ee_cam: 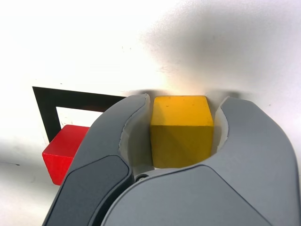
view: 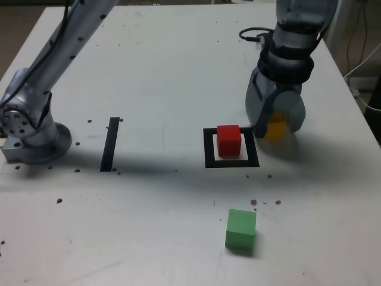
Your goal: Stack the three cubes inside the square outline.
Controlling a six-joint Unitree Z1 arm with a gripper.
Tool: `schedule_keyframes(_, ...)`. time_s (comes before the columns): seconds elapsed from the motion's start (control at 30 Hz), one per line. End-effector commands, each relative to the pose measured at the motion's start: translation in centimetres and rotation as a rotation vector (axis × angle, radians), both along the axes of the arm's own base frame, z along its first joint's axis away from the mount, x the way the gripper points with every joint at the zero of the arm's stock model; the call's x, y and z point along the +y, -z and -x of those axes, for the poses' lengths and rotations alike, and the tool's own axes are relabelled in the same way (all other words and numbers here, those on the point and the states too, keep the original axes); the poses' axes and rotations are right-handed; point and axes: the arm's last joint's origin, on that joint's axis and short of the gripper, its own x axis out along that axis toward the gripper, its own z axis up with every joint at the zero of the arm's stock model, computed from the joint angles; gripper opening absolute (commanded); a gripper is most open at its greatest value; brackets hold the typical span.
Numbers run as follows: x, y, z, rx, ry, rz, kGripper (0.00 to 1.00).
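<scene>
Wrist view: yellow cube (ee_cam: 181,129) between gripper (ee_cam: 181,141) jaws.

The arm reaches down to the table, its tool (view: 275,122) pointing downward, both jaws pressed against something between them.

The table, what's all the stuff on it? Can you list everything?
red cube: one, red, inside the square outline.
yellow cube: one, yellow, between the gripper's fingers, just off the exterior view's right of the outline.
green cube: one, green, alone near the front edge.
square outline: one, black tape, mid-table.
tape strip: one, black, straight, on the exterior view's left of the outline.
table: one, white, speckled.
cables: several, pale, beyond the table's right edge in the exterior view.
arm base: one, silver-grey, on the exterior view's left.
gripper: one, grey, shut on the yellow cube.
</scene>
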Motion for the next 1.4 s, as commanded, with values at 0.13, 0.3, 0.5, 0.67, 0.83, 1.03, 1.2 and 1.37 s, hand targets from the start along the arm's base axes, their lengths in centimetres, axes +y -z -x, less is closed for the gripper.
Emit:
schedule_keyframes(0.13, -0.1, -0.7, 0.5, -0.009, 0.005, 0.0, 0.26)
schedule_keyframes(0.3, -1.0, -3.1, 2.3, -0.029, 0.025, 0.0, 0.26)
schedule_keyframes(0.5, -2.2, -5.4, 5.8, -0.039, 0.056, -0.006, 0.26)
schedule_keyframes(0.67, -3.1, -6.6, 8.8, -0.037, 0.085, -0.018, 0.26)
schedule_keyframes(0.83, -4.0, -6.6, 10.4, -0.02, 0.102, -0.013, 0.26)
schedule_keyframes(1.03, -4.6, -5.9, 10.9, -0.019, 0.109, -0.003, 0.26)
schedule_keyframes(1.2, -4.7, -5.2, 10.4, -0.033, 0.111, -0.003, 0.26)
schedule_keyframes(1.37, -4.7, -4.8, 9.7, -0.05, 0.108, -0.011, 0.26)
